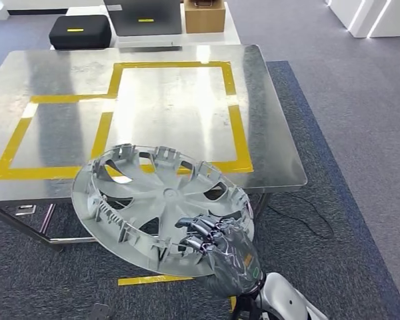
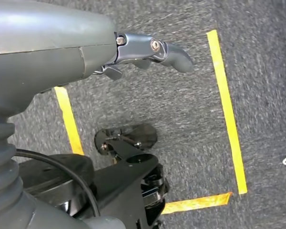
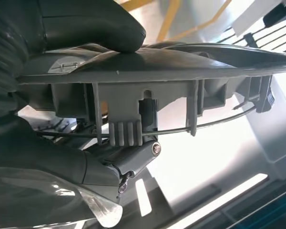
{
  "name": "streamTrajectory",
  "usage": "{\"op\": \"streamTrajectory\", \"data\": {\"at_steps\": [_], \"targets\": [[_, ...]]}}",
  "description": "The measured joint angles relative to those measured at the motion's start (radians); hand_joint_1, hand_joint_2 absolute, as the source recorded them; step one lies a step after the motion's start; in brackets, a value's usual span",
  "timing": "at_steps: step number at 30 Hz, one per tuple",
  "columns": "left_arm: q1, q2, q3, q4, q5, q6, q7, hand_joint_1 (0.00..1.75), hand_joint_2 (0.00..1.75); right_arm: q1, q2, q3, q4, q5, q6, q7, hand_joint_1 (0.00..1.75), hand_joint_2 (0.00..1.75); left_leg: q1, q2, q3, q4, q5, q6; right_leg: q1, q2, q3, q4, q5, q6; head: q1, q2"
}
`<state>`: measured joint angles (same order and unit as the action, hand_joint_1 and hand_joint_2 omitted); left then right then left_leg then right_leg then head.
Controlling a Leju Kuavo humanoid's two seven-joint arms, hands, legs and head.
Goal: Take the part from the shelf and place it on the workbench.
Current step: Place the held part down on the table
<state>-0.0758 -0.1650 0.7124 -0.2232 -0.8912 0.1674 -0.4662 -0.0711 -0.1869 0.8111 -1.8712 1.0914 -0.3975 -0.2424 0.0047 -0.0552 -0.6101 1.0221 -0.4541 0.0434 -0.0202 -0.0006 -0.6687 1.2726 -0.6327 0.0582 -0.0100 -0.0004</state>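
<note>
The right hand (image 1: 223, 257) gripped the near rim of the silver wheel cover (image 1: 157, 200) at lower centre, its far edge already overlapping the workbench (image 1: 269, 120), whose yellow-taped square (image 1: 235, 120) lay straight ahead. The left hand (image 2: 148, 50) hung empty, fingers apart.

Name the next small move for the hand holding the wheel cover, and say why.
Probably carry it forward: the right hand grips the wheel cover at its near rim, and much of the cover overhangs the carpet short of the workbench, whose yellow-taped square lies ahead.
</note>
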Motion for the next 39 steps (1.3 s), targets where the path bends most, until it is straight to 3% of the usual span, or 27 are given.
{"op": "streamTrajectory", "data": {"at_steps": [2, 3, 5, 7, 9, 11, 13, 14, 15, 18, 19, 21, 23, 24, 26, 28, 29, 30, 32, 34, 35, 39], "targets": [[0.0, -0.001, 0.0, 0.0, -0.001, 0.0, 0.0, 0.0, 1.75, -0.005, 0.0, 0.006, 0.005, -0.004, 0.006, 0.003, 1.75, 1.75, 0.002, -0.029, 0.003, 0.002, -0.002, -0.005, -0.006, 0.027, 0.047, -0.127, 0.081, -0.001, 0.001, 0.0], [-0.001, -0.002, 0.0, 0.0, -0.002, 0.0, 0.0, 0.0, 1.75, -0.008, 0.0, 0.009, 0.007, -0.004, 0.006, 0.004, 1.75, 1.75, 0.001, -0.042, 0.002, 0.005, -0.004, -0.009, -0.009, 0.049, 0.073, -0.189, 0.105, -0.002, 0.001, 0.0], [-0.001, -0.002, 0.0, 0.0, -0.002, 0.0, 0.0, 0.0, 1.75, -0.016, 0.0, 0.015, 0.01, -0.004, 0.007, 0.004, 1.75, 1.75, 0.002, -0.063, -0.006, 0.008, -0.002, -0.023, -0.011, 0.079, 0.102, -0.248, 0.116, -0.009, 0.001, 0.0], [0.003, -0.001, 0.0, 0.0, -0.003, 0.0, 0.001, 0.0, 1.75, -0.02, 0.0, 0.019, 0.011, -0.007, 0.009, 0.005, 1.75, 1.75, 0.006, -0.078, -0.013, 0.008, 0.001, -0.036, -0.01, 0.063, 0.109, -0.254, 0.115, -0.021, 0.001, 0.0], [0.005, 0.0, 0.0, 0.0, -0.003, 0.002, 0.001, 0.0, 1.75, -0.02, 0.001, 0.021, 0.011, -0.023, 0.014, 0.006, 1.75, 1.75, 0.004, -0.044, -0.026, 0.037, -0.017, -0.047, -0.012, 0.04, 0.118, -0.261, 0.117, -0.036, -0.005, 0.0], [0.002, 0.0, 0.0, 0.0, -0.004, 0.003, 0.002, 0.0, 1.75, -0.019, 0.002, 0.022, 0.012, -0.048, 0.019, 0.005, 1.75, 1.75, 0.002, 0.018, -0.075, 0.14, -0.068, -0.055, -0.01, 0.013, 0.128, -0.265, 0.113, -0.047, -0.012, 0.0], [0.0, 0.0, 0.0, 0.0, -0.006, 0.004, 0.002, 0.0, 1.75, -0.017, 0.003, 0.023, 0.013, -0.066, 0.022, 0.002, 1.75, 1.75, 0.005, 0.043, -0.135, 0.261, -0.11, -0.06, -0.007, -0.012, 0.133, -0.265, 0.108, -0.051, -0.014, 0.0], [0.001, 0.0, 0.0, 0.0, -0.007, 0.004, 0.002, 0.0, 1.75, -0.016, 0.003, 0.023, 0.013, -0.07, 0.022, 0.002, 1.75, 1.75, 0.006, 0.046, -0.148, 0.285, -0.11, -0.061, -0.007, -0.023, 0.136, -0.265, 0.105, -0.051, -0.014, 0.0], [0.002, -0.001, 0.0, 0.0, -0.008, 0.004, 0.002, 0.0, 1.75, -0.016, 0.003, 0.023, 0.014, -0.074, 0.023, 0.002, 1.75, 1.75, 0.007, 0.048, -0.141, 0.268, -0.089, -0.061, -0.007, -0.032, 0.14, -0.265, 0.101, -0.05, -0.014, 0.0], [0.002, -0.001, 0.0, 0.0, -0.009, 0.004, 0.002, 0.0, 1.75, -0.015, 0.004, 0.023, 0.015, -0.077, 0.023, 0.001, 1.75, 1.75, 0.002, 0.075, -0.049, 0.084, 0.003, -0.052, -0.004, -0.053, 0.156, -0.264, 0.087, -0.037, -0.014, 0.0], [0.001, 0.0, 0.0, 0.0, -0.009, 0.004, 0.002, 0.0, 1.75, -0.016, 0.004, 0.023, 0.015, -0.077, 0.023, 0.001, 1.75, 1.75, -0.002, 0.088, -0.029, 0.043, 0.01, -0.047, -0.002, -0.058, 0.159, -0.264, 0.083, -0.031, -0.014, 0.0], [0.0, 0.0, 0.0, 0.0, -0.009, 0.004, 0.002, 0.0, 1.75, -0.016, 0.005, 0.023, 0.015, -0.078, 0.023, 0.0, 1.75, 1.75, -0.01, 0.095, -0.019, 0.021, -0.001, -0.036, 0.004, -0.07, 0.162, -0.267, 0.078, -0.02, -0.012, 0.0], [0.003, 0.0, 0.001, 0.0, -0.009, 0.004, 0.002, 0.0, 1.75, -0.017, 0.006, 0.023, 0.014, -0.079, 0.023, 0.0, 1.75, 1.75, -0.007, 0.08, -0.016, 0.016, -0.003, -0.025, 0.003, -0.076, 0.168, -0.269, 0.069, -0.01, -0.01, 0.0], [0.003, 0.0, 0.001, 0.0, -0.009, 0.004, 0.002, 0.0, 1.75, -0.017, 0.006, 0.023, 0.014, -0.079, 0.023, 0.0, 1.75, 1.75, -0.005, 0.073, -0.013, 0.013, -0.003, -0.019, 0.002, -0.066, 0.163, -0.255, 0.056, -0.007, -0.008, 0.0], [0.0, -0.002, 0.001, 0.0, -0.009, 0.004, 0.002, 0.0, 1.75, -0.017, 0.006, 0.023, 0.015, -0.083, 0.024, 0.0, 1.75, 1.75, -0.003, 0.06, -0.008, 0.009, -0.003, -0.01, 0.001, -0.03, 0.112, -0.158, 0.007, -0.004, -0.002, 0.0], [-0.001, -0.002, 0.001, 0.0, -0.009, 0.004, 0.002, 0.0, 1.75, -0.015, 0.006, 0.023, 0.015, -0.095, 0.027, -0.001, 1.75, 1.75, -0.006, 0.049, -0.008, 0.009, -0.006, -0.004, 0.003, -0.008, 0.032, -0.022, -0.038, -0.007, 0.001, 0.0], [-0.001, -0.002, 0.001, 0.0, -0.009, 0.004, 0.002, 0.0, 1.75, -0.014, 0.006, 0.023, 0.015, -0.103, 0.029, -0.001, 1.75, 1.75, -0.008, 0.044, -0.006, 0.009, -0.007, -0.002, 0.004, -0.004, 0.004, 0.014, -0.036, -0.01, 0.001, 0.0], [0.0, -0.003, 0.001, 0.0, -0.009, 0.004, 0.002, 0.0, 1.75, -0.012, 0.006, 0.023, 0.015, -0.11, 0.031, -0.002, 1.75, 1.75, -0.01, 0.039, -0.004, 0.009, -0.009, -0.001, 0.006, -0.003, -0.006, 0.011, -0.013, -0.014, 0.001, 0.0], [0.0, -0.003, 0.001, 0.0, -0.009, 0.004, 0.002, 0.0, 1.75, -0.009, 0.006, 0.022, 0.015, -0.117, 0.032, -0.002, 1.75, 1.75, -0.013, 0.031, 0.003, 0.009, -0.013, 0.0, 0.01, -0.001, 0.027, -0.1, 0.07, -0.025, 0.001, 0.0], [0.0, -0.005, 0.002, 0.0, -0.009, 0.004, 0.001, 0.0, 1.75, -0.009, 0.007, 0.021, 0.015, -0.118, 0.031, -0.002, 1.75, 1.75, -0.017, 0.025, 0.005, 0.011, -0.017, -0.005, 0.015, 0.002, 0.076, -0.214, 0.118, -0.036, 0.0, 0.0], [0.0, -0.005, 0.002, 0.0, -0.009, 0.004, 0.001, 0.0, 1.75, -0.009, 0.007, 0.02, 0.014, -0.119, 0.031, -0.003, 1.75, 1.75, -0.017, 0.024, 0.004, 0.012, -0.018, -0.009, 0.018, 0.004, 0.089, -0.241, 0.122, -0.041, 0.0, 0.0], [0.0, -0.005, 0.002, 0.0, -0.01, 0.004, 0.001, 0.0, 1.75, -0.004, 0.008, 0.018, 0.013, -0.121, 0.03, -0.004, 1.75, 1.75, -0.016, 0.027, -0.002, 0.027, -0.029, -0.029, 0.015, 0.004, 0.105, -0.26, 0.123, -0.056, -0.003, 0.0]]}}
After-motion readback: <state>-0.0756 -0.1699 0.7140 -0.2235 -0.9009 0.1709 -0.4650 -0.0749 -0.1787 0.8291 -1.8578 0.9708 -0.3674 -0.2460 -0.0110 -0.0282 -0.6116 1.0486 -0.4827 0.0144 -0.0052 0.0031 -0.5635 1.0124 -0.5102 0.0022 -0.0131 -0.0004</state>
